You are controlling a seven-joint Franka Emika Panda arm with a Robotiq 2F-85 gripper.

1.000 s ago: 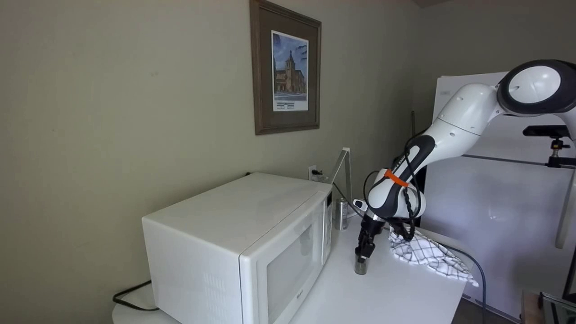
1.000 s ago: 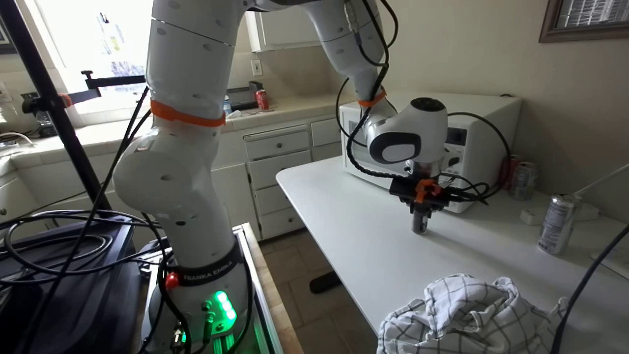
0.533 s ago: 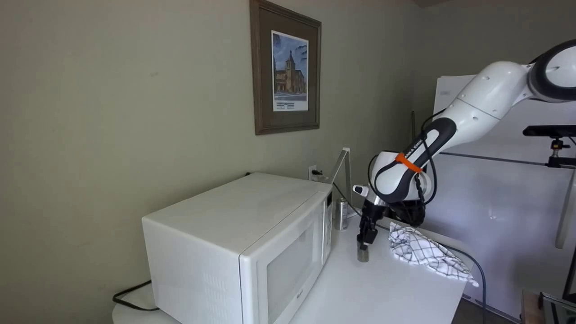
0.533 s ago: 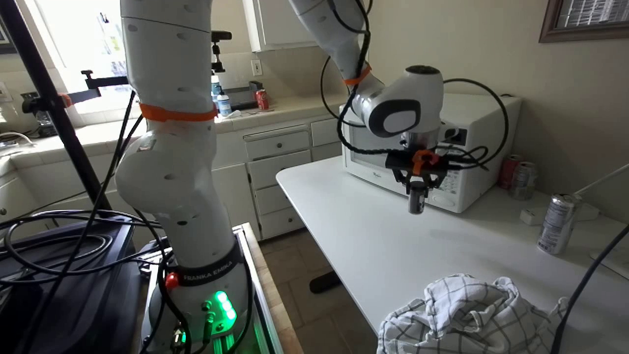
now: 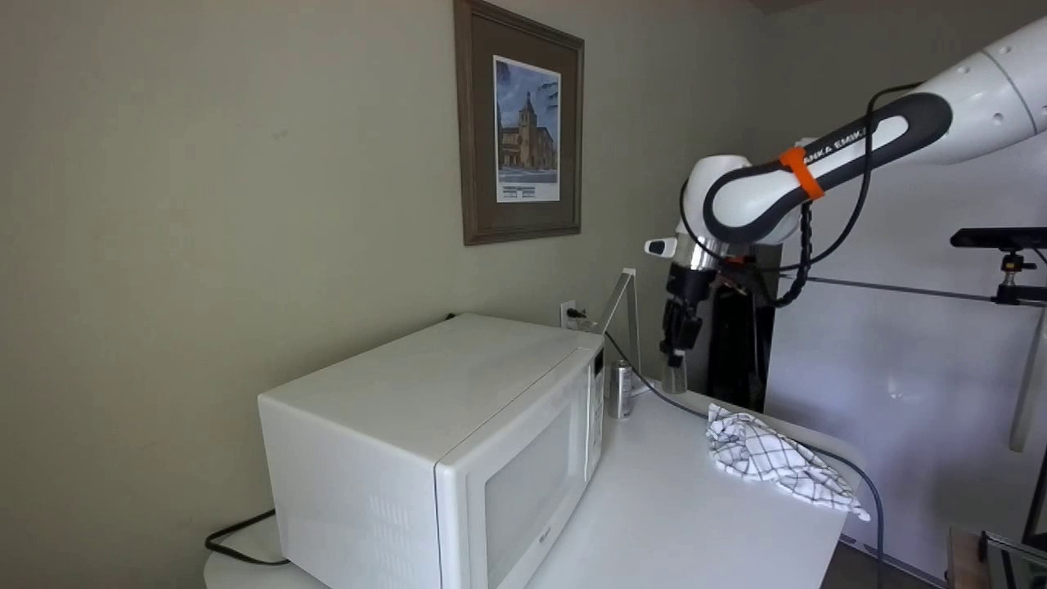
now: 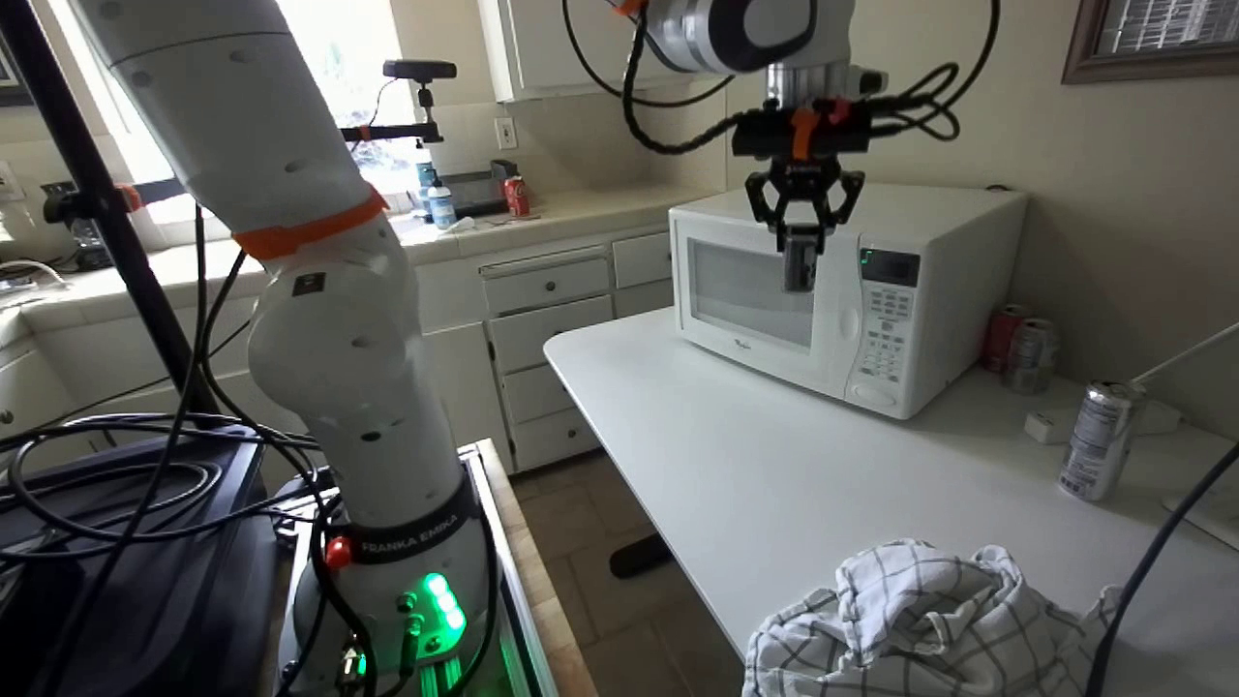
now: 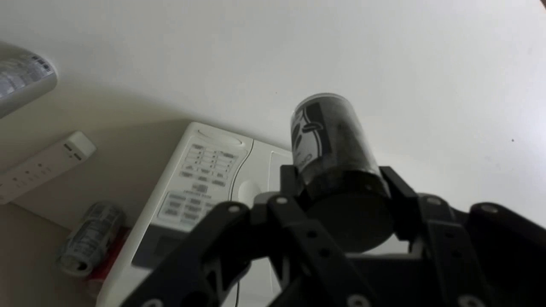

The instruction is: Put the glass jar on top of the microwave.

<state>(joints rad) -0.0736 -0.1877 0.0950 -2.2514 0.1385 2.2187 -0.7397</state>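
Observation:
My gripper (image 5: 677, 356) is shut on the glass jar (image 5: 675, 379), a small greyish cylinder with a dark lid and a label. The gripper (image 6: 801, 242) holds the jar (image 6: 800, 266) upright in the air by its lid end in both exterior views. In the wrist view the fingers (image 7: 341, 179) press both sides of the jar (image 7: 330, 132). The white microwave (image 5: 425, 384) stands on the table. In an exterior view the jar overlaps the door of the microwave (image 6: 886, 218), below its top edge. The control panel side of the microwave (image 7: 213, 170) shows in the wrist view.
A slim metallic can (image 6: 1102, 440) stands on the table (image 6: 697, 416) past the microwave's panel end. A silver can (image 6: 1032, 356), a red can (image 6: 1003, 339) and a white power strip (image 6: 1050, 426) are near the wall. A checked cloth (image 6: 920, 620) lies on the table.
The gripper has risen from near the table with the jar held in it. The jar has been lifted well off the tabletop and the arm has pulled upward.

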